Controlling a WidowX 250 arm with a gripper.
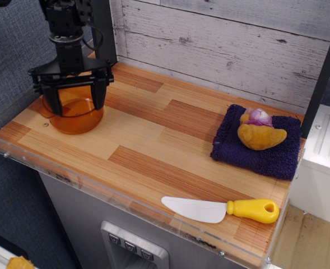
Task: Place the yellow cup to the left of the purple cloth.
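The yellow cup (73, 115) is a shallow amber plastic bowl shape standing at the far left of the wooden counter. My black gripper (75, 100) hangs straight down over it, open, with one finger on each side of the cup's rim. The fingers partly hide the cup. The purple cloth (258, 145) lies folded at the right side of the counter, far from the cup.
A yellow-brown plush toy (260, 134) with a purple tuft lies on the cloth. A white knife with a yellow handle (221, 209) lies near the front edge. A dark post (102, 33) stands behind the cup. A clear acrylic rim (97, 188) edges the counter.
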